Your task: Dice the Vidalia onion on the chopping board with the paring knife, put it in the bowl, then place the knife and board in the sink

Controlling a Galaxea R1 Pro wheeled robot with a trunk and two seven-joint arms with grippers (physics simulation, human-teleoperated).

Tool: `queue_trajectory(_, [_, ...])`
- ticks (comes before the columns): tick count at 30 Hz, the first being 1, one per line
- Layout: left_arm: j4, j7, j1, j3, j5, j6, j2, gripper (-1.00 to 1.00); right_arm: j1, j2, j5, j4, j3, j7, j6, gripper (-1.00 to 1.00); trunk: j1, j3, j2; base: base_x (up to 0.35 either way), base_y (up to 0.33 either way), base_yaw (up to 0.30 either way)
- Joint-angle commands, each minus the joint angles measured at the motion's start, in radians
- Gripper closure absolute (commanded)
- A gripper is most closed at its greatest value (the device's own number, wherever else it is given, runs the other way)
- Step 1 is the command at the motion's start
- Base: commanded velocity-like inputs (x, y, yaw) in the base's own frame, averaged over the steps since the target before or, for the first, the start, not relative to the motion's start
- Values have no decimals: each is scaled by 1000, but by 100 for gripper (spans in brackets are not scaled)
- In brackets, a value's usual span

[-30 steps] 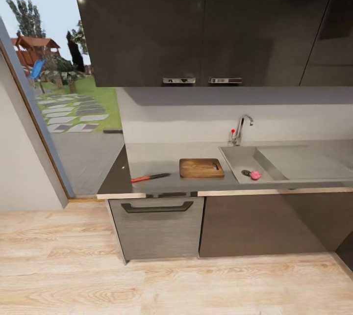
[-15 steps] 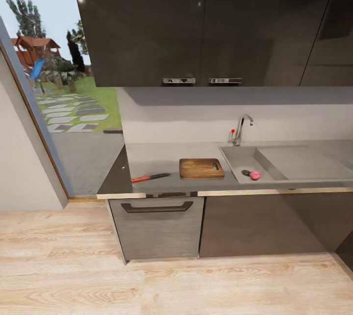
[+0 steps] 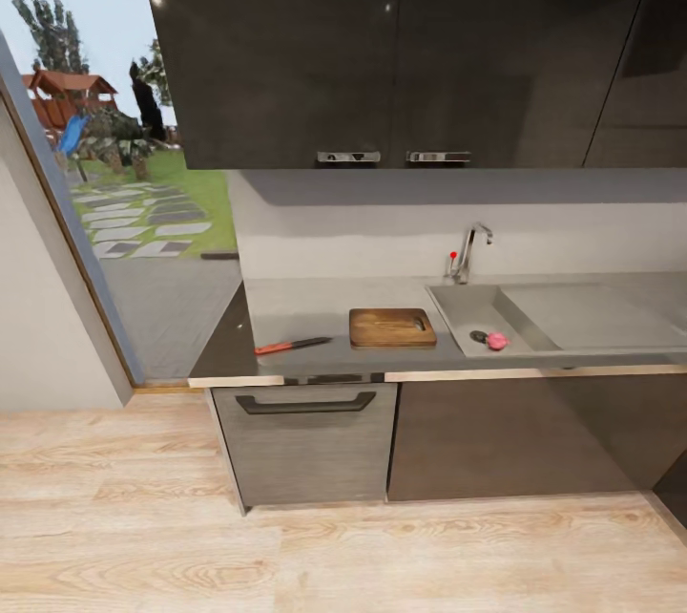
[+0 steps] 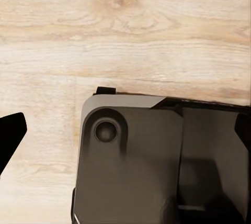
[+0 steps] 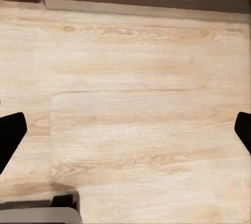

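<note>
The pinkish Vidalia onion (image 3: 497,340) lies in the grey sink (image 3: 463,306) beside the dark drain, under the chrome tap (image 3: 469,252). Just left of the sink, the wooden chopping board (image 3: 391,327) rests flat on the grey countertop (image 3: 305,306). The paring knife (image 3: 291,345) lies further left near the counter's front edge, its red handle toward the corner. The bowl is out of view. In the wrist views my left gripper (image 4: 125,132) and right gripper (image 5: 125,132) point down at the wood floor, both open with dark fingertips (image 5: 10,132) far apart and nothing between them.
Dark wall cabinets (image 3: 401,40) hang over the counter. A drawer front with a handle (image 3: 305,441) and dark doors sit below it. A glass wall (image 3: 114,212) stands at the left. Wood floor (image 3: 334,556) lies between me and the counter. My grey base (image 4: 136,166) shows under the left gripper.
</note>
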Motion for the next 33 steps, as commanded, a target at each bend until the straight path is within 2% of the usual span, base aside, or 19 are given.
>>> queue_trajectory(1, [-3,-1,-1,3,3,-3,0,-100,0,1,-33,-35,-1,22,7,-100,1,-2,-2,0,0,0])
queue_trajectory(6, [-3,-1,-1,4,3,-3,1,-100,0,2,-120,-41,0,81,-31,-100,1,-2,-2,0,0,0])
queue_trajectory(9, [-3,-1,-1,6,3,-3,3,-100,0,4,-149,-33,3,103,-45,-100,1,-2,-2,0,0,-43])
queue_trajectory(18, [-2,-1,-1,6,3,-3,2,-100,0,9,-155,-12,6,110,-51,-100,1,4,-2,0,-55,-218])
queue_trajectory(33, [0,-1,-1,4,3,-3,0,-100,0,9,-156,-11,7,113,-52,-100,1,17,-2,0,-296,-256])
